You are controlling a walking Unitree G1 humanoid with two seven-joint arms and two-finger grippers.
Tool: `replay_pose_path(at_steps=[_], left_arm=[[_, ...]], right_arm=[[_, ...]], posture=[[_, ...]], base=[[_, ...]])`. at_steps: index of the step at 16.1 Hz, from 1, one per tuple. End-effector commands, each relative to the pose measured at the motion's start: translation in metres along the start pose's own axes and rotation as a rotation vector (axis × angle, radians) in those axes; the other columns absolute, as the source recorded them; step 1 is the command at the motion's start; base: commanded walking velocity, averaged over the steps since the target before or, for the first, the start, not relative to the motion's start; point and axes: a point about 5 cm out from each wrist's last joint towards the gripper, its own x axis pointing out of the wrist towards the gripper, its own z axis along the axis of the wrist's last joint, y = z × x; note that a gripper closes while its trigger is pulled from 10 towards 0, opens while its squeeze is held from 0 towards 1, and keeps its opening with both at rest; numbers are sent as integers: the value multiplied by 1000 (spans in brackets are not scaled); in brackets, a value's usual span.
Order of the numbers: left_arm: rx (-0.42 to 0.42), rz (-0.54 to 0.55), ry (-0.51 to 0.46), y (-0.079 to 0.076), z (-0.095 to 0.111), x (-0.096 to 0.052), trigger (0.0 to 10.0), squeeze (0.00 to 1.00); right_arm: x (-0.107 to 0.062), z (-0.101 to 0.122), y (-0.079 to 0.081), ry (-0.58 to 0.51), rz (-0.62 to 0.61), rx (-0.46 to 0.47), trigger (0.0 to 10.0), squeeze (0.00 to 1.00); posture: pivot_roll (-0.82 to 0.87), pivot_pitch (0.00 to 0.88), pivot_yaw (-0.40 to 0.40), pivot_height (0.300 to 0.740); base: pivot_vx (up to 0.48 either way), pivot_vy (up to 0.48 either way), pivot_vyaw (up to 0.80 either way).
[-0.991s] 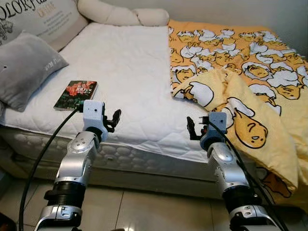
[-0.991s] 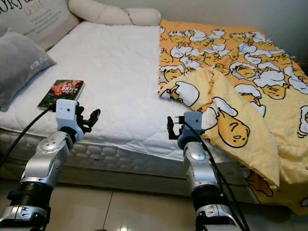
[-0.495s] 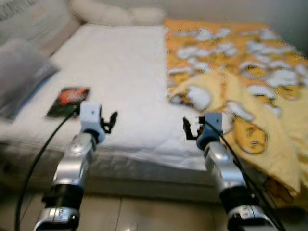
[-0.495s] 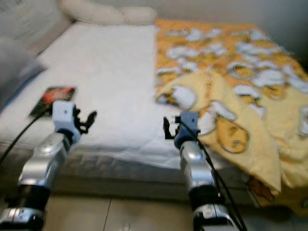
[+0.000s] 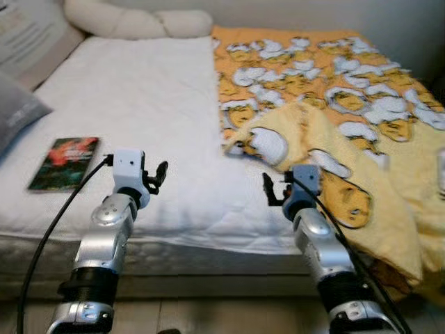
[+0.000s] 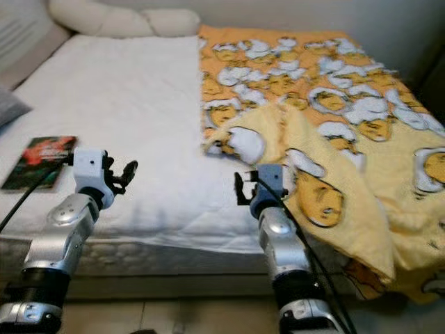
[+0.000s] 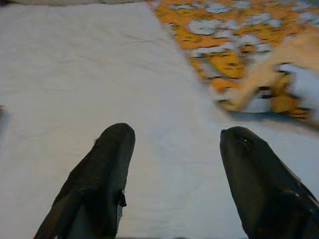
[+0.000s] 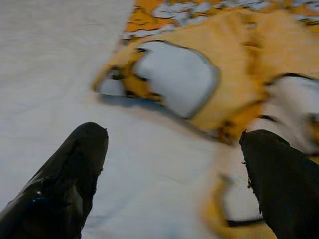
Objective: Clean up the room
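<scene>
White bed [image 5: 160, 104], yellow blanket [image 5: 334, 111] (folded back), book [image 5: 64, 154]; left gripper [image 5: 158, 174], right gripper [image 5: 270, 189] jaws spread, empty.

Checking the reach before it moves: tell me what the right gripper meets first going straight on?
Likely the folded-back blanket edge; the open right gripper hovers over white mattress, though depth is unclear.
</scene>
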Motion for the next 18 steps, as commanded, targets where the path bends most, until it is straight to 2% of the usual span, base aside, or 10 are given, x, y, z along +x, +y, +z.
replay_pose_path(at_steps=[1, 13, 15, 18], left_arm=[[14, -10, -18, -3, 5, 1, 10000, 0], [16, -11, -14, -2, 3, 0, 10000, 0], [14, -12, -13, -3, 3, 0, 10000, 0], [16, -10, -13, -2, 3, 0, 10000, 0]], right_arm=[[0, 5, -2, -14, -10, 3, 10000, 0], [0, 2, -2, 0, -11, 15, 10000, 0], [0, 2, -2, 5, -10, 9, 10000, 0], [-1, 2, -2, 3, -10, 2, 10000, 0]], posture=[[15, 0, -30, 740], [15, 0, -30, 740], [15, 0, -30, 740], [14, 0, -30, 740]], base=[[322, 0, 0], [316, 0, 0], [315, 0, -800], [312, 0, 0]])
